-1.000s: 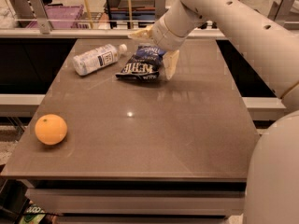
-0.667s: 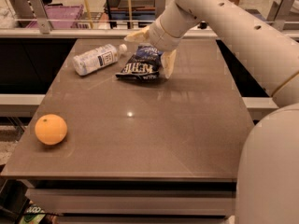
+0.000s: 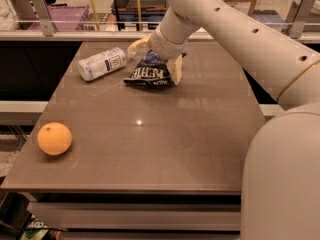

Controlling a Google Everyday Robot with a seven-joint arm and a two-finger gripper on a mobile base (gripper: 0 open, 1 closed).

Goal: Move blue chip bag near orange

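The blue chip bag [image 3: 149, 74] lies crumpled at the back middle of the brown table [image 3: 180, 139], white lettering up. My gripper [image 3: 156, 58] comes down from the upper right and is open, one yellowish finger [image 3: 137, 46] at the bag's back left and the other at its right edge, so the bag sits between them on the table. The orange [image 3: 54, 138] rests alone near the table's front left corner, far from the bag.
A clear plastic bottle with a white label [image 3: 102, 63] lies on its side just left of the bag, close to the left finger. My white arm [image 3: 240, 39] spans the right side of the view. A railing and shelves run behind the table.
The gripper has shifted slightly left and lower over the bag. The bag, bottle and orange have not moved.
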